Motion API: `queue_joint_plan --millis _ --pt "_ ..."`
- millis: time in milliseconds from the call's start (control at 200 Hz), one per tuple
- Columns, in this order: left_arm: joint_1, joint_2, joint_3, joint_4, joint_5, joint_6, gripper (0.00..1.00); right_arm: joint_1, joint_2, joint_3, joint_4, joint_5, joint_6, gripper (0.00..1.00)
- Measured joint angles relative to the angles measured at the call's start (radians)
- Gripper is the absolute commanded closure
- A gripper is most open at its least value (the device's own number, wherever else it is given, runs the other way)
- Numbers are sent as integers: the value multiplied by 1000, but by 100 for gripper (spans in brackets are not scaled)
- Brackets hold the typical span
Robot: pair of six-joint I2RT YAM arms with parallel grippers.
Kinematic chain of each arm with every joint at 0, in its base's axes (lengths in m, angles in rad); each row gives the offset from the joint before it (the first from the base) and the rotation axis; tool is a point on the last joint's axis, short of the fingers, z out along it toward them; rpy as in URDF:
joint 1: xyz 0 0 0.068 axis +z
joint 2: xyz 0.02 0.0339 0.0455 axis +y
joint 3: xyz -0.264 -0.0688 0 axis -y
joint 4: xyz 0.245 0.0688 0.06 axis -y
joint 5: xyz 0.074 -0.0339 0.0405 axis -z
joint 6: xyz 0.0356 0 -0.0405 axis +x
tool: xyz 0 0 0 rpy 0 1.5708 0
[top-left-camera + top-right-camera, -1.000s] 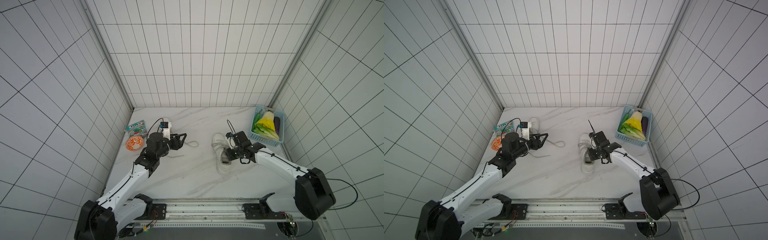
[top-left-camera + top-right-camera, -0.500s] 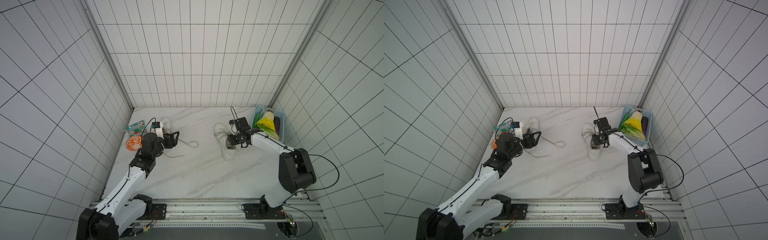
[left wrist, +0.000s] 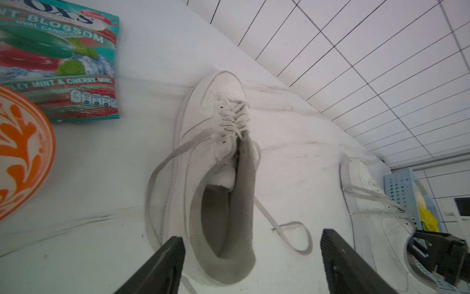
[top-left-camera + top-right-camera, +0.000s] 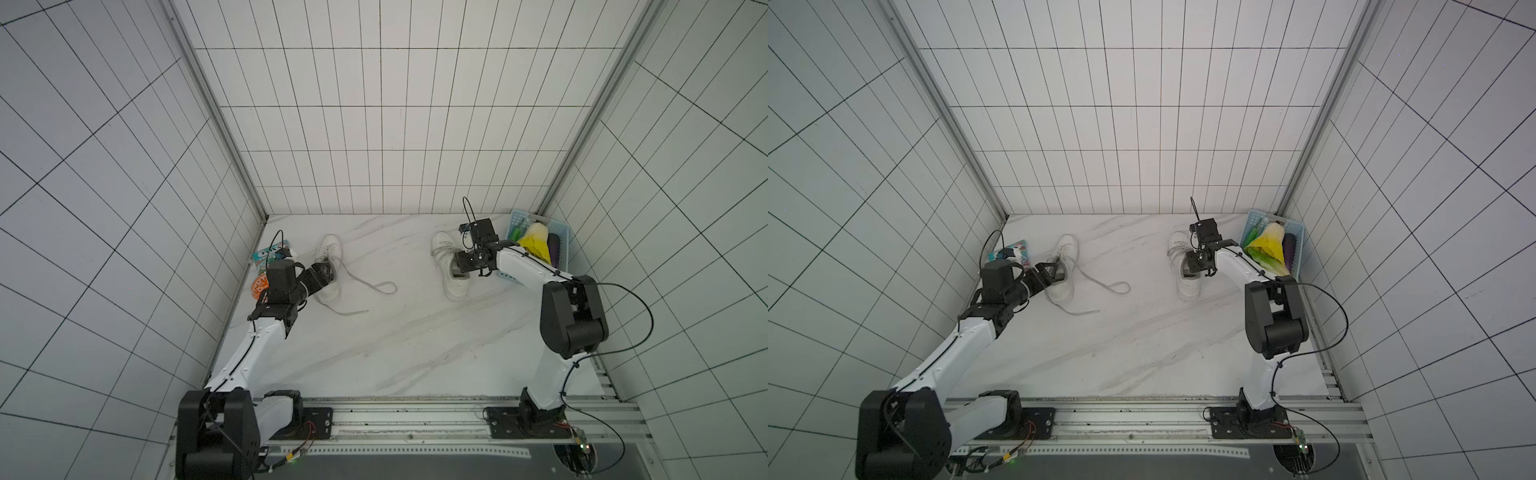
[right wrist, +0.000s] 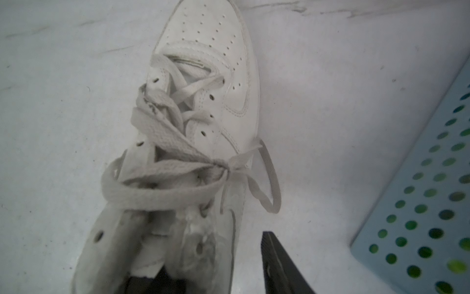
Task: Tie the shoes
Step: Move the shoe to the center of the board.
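White shoes: a pair of low-top sneakers stood well apart on the marble table (image 4: pixel 374 353), both toes towards the back wall.
Shoe by the left arm (image 4: pixel 330 249): it sat upright near the left wall, just beside a candy bag (image 3: pixel 58 58) and an orange-patterned bowl (image 3: pixel 23 152).
Loose laces (image 3: pixel 232 118): undone past the top eyelets, they trailed off both sides of that shoe, one end curling into an open loop on the table.
Left gripper (image 3: pixel 251 235): its jaws were spread wide on either side of the shoe's heel, pinching nothing.
Shoe by the right arm (image 4: pixel 442 249): it lay just beside a blue perforated basket (image 5: pixel 432 191).
Knotted laces (image 5: pixel 157 196): they were drawn into a knot at the shoe's side, with a small loop hanging off it.
Right gripper (image 4: pixel 460 266): its jaws were parted at the shoe's collar. One finger (image 5: pixel 277 259) stood outside the shoe, clear of it, and the other was mostly hidden low in the opening.
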Motion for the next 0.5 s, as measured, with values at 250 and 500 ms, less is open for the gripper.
queue_joint_plan --millis 250,500 --pt "6 245 195 -122 36 92 40 1 -356 -103 24 -61 60 26" --pt "1 373 224 -187 -36 122 46 186 -374 -138 32 -68 44 28"
